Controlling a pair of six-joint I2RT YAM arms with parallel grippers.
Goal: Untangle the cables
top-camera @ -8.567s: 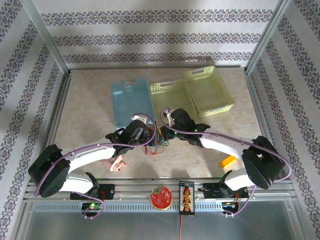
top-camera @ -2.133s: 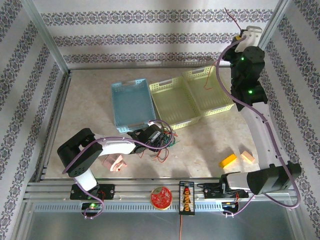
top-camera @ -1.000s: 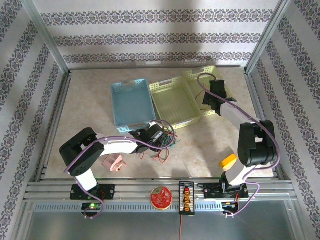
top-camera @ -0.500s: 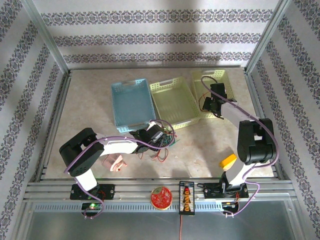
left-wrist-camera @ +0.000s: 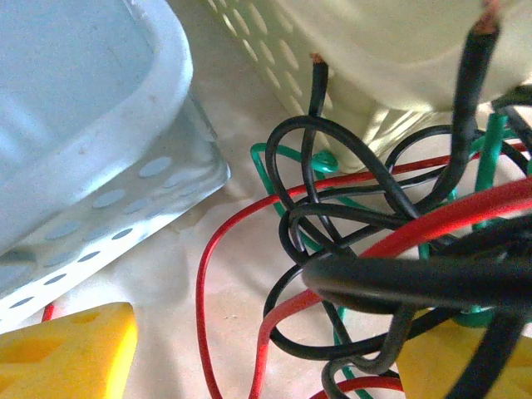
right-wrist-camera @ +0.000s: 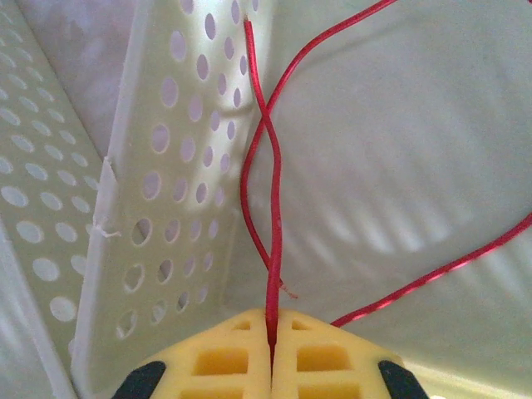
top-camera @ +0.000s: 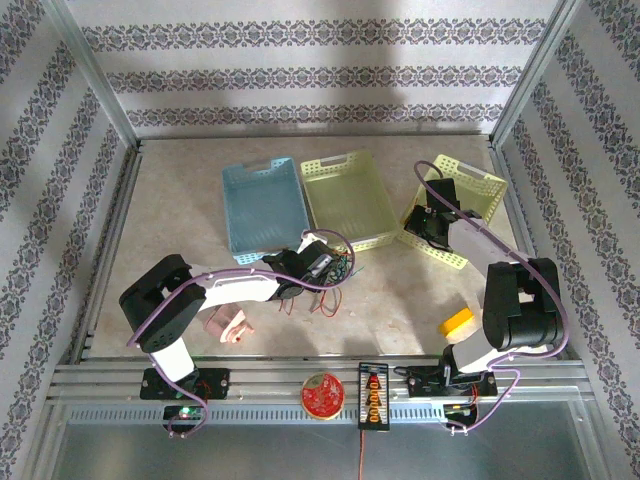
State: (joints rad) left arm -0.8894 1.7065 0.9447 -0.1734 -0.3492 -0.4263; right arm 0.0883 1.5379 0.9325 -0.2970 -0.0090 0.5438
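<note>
A tangle of thin red, green and black cables (top-camera: 336, 274) lies on the table just in front of the baskets. My left gripper (top-camera: 318, 262) is low over it. In the left wrist view the knot of cables (left-wrist-camera: 357, 241) sits between my spread yellow fingers (left-wrist-camera: 75, 349), and the left gripper (left-wrist-camera: 266, 337) is open. My right gripper (top-camera: 423, 218) reaches into the right yellow basket (top-camera: 482, 181). In the right wrist view the right gripper (right-wrist-camera: 273, 320) is shut on one red cable (right-wrist-camera: 259, 166), which loops up along the basket wall (right-wrist-camera: 166, 166).
A blue basket (top-camera: 262, 170) and a second yellow basket (top-camera: 345, 162) stand side by side behind the tangle. A yellow block (top-camera: 456, 322) lies at the front right and a pink piece (top-camera: 228, 326) at the front left. A red disc (top-camera: 321, 393) and a black connector strip (top-camera: 372, 395) sit on the front rail.
My right arm has come down from high up and carried the red cable into the right yellow basket, which has swung right and nearer. The left gripper has shifted slightly right and down over the tangle.
</note>
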